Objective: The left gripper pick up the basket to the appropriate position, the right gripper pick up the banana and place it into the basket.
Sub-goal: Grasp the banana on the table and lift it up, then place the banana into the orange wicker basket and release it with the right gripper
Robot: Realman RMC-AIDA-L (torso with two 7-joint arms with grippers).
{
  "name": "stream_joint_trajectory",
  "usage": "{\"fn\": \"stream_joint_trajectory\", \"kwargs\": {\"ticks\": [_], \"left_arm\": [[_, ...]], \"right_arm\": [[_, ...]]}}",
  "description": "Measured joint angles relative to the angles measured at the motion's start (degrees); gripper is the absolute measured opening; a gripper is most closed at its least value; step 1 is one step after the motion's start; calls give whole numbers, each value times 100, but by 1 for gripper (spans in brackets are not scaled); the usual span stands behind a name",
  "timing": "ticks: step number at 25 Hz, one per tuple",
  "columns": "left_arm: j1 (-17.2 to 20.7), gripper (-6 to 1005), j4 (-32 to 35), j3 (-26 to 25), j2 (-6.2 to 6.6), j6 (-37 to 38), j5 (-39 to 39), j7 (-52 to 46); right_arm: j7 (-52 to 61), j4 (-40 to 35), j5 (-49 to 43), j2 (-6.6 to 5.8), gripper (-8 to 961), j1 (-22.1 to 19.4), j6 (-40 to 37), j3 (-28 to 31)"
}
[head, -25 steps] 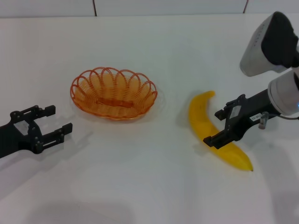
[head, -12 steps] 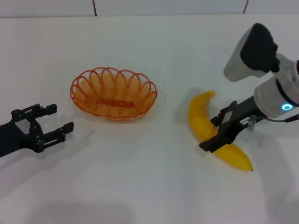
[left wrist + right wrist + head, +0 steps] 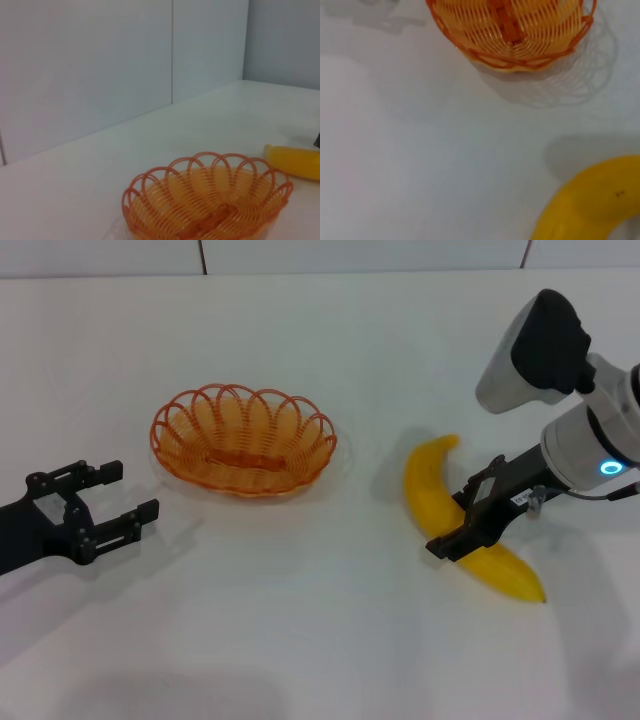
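My right gripper (image 3: pixel 467 518), a black two-fingered claw, is just starting to close around the middle of the curved bright-yellow banana (image 3: pixel 430 495), which lies on the white table (image 3: pixel 300 620) well to the right of the shallow oval basket of orange wire loops (image 3: pixel 243 439). My left gripper (image 3: pixel 100 505), black as well, hangs wide open near the basket's left side, touching nothing.
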Motion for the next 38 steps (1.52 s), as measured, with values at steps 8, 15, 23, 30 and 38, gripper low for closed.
{"fn": "stream_joint_trajectory", "kwargs": {"ticks": [8,15,23,30,38], "left_arm": [[7,712,0,0,0,-5,0,5],[20,712,0,0,0,-6,-1,14],[-16,713,0,0,-7,-5,-1,18],[-57,713,0,16,-15,-5,-1,18],[-194,713,-60,195,-18,-5,-5,-1]], "right_arm": [[31,-157,13,-8,666,-2,-78,73],[37,-1466,108,2,495,-301,-446,460],[-282,-1797,826,19,479,63,81,68],[-334,-254,1156,28,488,1412,1485,-1052],[-300,807,1370,69,508,2068,2492,-1922]]}}
